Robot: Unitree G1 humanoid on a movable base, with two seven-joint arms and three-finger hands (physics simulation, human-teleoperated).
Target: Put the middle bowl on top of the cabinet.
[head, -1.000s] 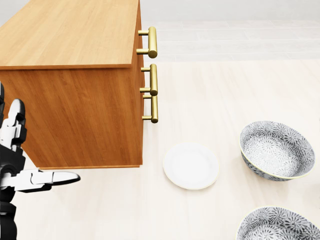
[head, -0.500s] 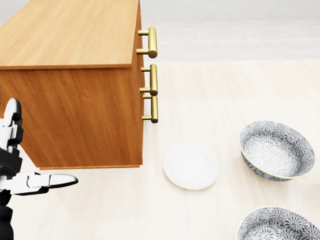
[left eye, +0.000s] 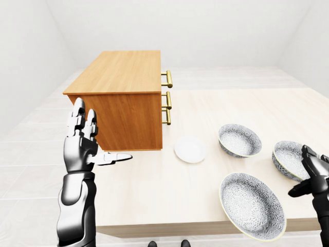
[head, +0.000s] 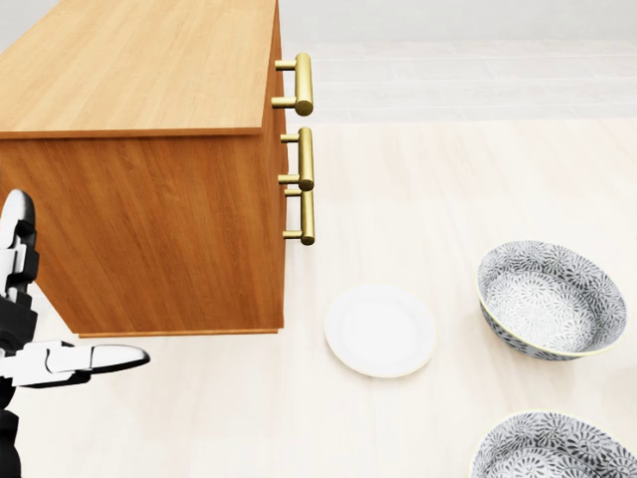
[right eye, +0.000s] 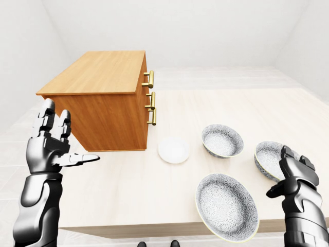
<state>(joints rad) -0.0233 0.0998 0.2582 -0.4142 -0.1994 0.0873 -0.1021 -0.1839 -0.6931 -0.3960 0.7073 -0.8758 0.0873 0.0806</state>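
The middle bowl [left eye: 286, 157], taken here as the one of the three patterned bowls that lies between the other two up the eye views, sits on the pale table [left eye: 154, 190] near its right edge, well apart from the wooden cabinet [left eye: 123, 77], whose top is bare. The right hand [right eye: 292, 176] rises from the lower right corner with its back to the camera and overlaps that bowl's right rim. Its fingers are loosely bent and its thumb juts left, clasping nothing, and whether it touches the rim cannot be told. The left hand [left eye: 82, 146] is lifted on a bent forearm just beside the cabinet's lower left corner, palm turned inward. Its fingers [left eye: 78, 116] stand upright and slightly apart, its thumb [left eye: 114, 157] lies level and points right, and it holds nothing. The eye views take in all three bowls, with the far bowl [left eye: 239, 140] beside a white plate [left eye: 189, 149] and the large bowl [left eye: 252, 206] at the near table edge. The head view looks closer and lower. It shows the cabinet's side and three brass handles [head: 304, 159], the plate, the far bowl and only the top of the large bowl. The left hand sits at its left edge, and neither the right hand nor the middle bowl appears there.
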